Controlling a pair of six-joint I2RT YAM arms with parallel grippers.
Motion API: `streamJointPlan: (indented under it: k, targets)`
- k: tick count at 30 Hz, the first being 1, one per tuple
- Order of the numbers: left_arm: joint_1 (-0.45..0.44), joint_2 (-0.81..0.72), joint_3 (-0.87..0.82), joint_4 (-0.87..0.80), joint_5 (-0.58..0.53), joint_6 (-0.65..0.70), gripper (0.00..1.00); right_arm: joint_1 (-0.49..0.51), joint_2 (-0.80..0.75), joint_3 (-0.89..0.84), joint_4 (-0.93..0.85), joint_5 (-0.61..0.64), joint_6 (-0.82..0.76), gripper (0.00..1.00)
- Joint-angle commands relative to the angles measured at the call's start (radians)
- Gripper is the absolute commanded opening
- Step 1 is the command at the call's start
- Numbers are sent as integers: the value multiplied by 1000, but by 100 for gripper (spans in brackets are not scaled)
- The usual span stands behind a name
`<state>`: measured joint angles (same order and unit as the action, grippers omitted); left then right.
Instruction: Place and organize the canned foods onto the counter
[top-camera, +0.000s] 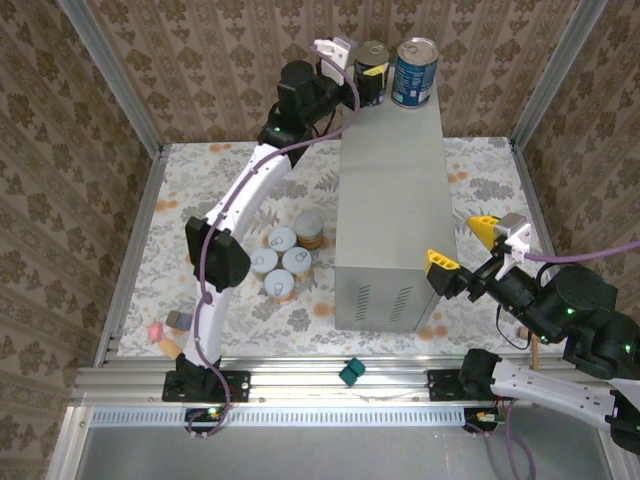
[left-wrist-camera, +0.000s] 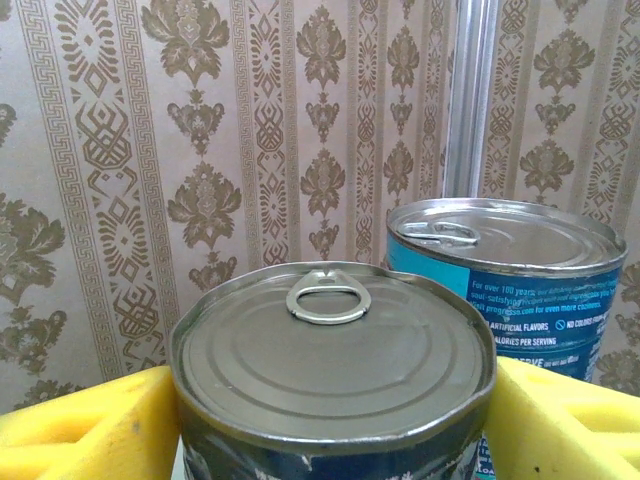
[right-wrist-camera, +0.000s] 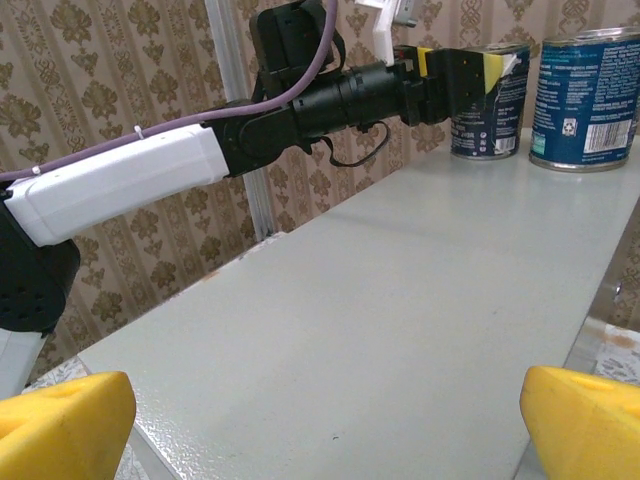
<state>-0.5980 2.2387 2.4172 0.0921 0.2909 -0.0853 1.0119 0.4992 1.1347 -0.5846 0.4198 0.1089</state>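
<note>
While the right end effector (top-camera: 463, 245) hangs wide apart, the left end effector (left-wrist-camera: 335, 420) clamps a can (left-wrist-camera: 330, 345) on the counter (top-camera: 390, 180).

Bright even light, mostly sharp

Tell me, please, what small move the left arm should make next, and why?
Probably open the left end effector and back away: its dark-labelled can stands upright on the counter beside the blue can, with the pads against both sides.
</note>
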Motion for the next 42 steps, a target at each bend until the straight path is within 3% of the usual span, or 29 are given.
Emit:
streamJointPlan:
  k: [1,12,18,24,26,33,42]
  targets:
    - [21,48,26,-79,8,-7,76,4,-15,-5,-9,32,17,100]
    - [24,62,40,-76,16,-19,77,4,-20,-7,-15,35,22,100]
    - [24,50,46,-72,31,-31,85,3,-18,-11,-11,35,21,100]
    - [24,10,40,-76,43,-38,100,4,-10,-4,-10,29,25,100]
    - [24,-22,15,-76,44,-37,100,4,-8,-3,-10,28,27,100]
    - [27,-258,-260,-64,53,-20,100,4,13,8,-21,31,46,100]
    - [43,-747,-802,-119,-3,-12,100,4,181,132,-61,-27,24,100]
